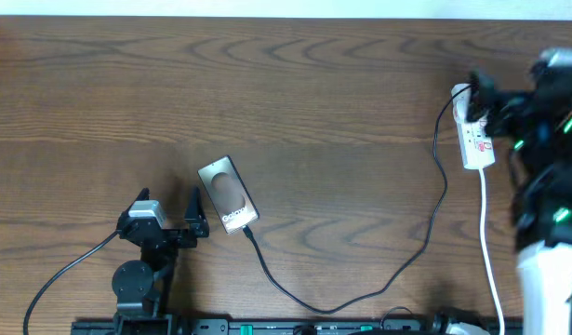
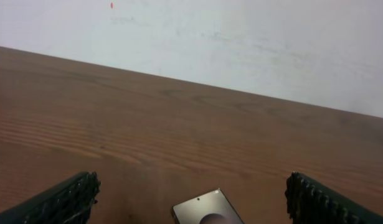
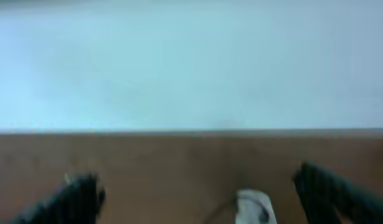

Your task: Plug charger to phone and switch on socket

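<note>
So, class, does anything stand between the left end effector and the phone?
Nothing visible does. The open left end effector sits right beside the phone, with only bare table between them. The charger trails away from the phone's near end.

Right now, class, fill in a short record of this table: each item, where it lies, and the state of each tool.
phone: lies flat, left of centre, just ahead of the left tool
cable: black, runs from the phone's near end across to the power strip
power strip: white, far right
left tool: open, holds nothing
right tool: open, high above the table
switch: cannot tell
</note>
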`<state>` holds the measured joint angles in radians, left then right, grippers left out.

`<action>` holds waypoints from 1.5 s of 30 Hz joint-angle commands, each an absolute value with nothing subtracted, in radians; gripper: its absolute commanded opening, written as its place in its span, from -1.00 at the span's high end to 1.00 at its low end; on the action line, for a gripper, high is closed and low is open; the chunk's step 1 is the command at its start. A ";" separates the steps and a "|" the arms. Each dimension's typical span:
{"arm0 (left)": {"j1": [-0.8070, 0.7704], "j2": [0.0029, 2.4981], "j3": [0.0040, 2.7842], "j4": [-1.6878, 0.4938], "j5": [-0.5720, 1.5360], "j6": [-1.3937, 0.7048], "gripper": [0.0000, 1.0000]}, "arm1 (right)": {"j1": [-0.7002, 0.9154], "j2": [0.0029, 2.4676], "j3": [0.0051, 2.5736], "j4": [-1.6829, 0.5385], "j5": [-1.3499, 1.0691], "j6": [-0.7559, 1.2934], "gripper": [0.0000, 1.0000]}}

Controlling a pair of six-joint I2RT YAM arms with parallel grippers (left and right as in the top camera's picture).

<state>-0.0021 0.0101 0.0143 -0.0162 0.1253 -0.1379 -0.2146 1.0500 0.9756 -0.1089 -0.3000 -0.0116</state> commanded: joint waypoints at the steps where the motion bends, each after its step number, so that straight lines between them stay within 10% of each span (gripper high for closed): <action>1: -0.006 0.004 0.004 -0.059 0.142 -0.143 -0.96 | -0.149 0.900 0.724 0.078 -0.297 -0.016 -0.99; 15: -0.006 0.004 0.004 -0.059 0.142 -0.143 -0.95 | -0.126 0.369 0.008 0.485 -0.286 -0.016 -0.99; 26: -0.006 0.004 0.004 -0.059 0.142 -0.143 -0.96 | -0.125 0.004 0.006 -0.039 -0.278 -0.024 -0.99; 45: -0.006 0.004 0.004 -0.059 0.142 -0.143 -0.96 | -0.123 0.006 0.006 -0.053 -0.279 -0.023 -0.98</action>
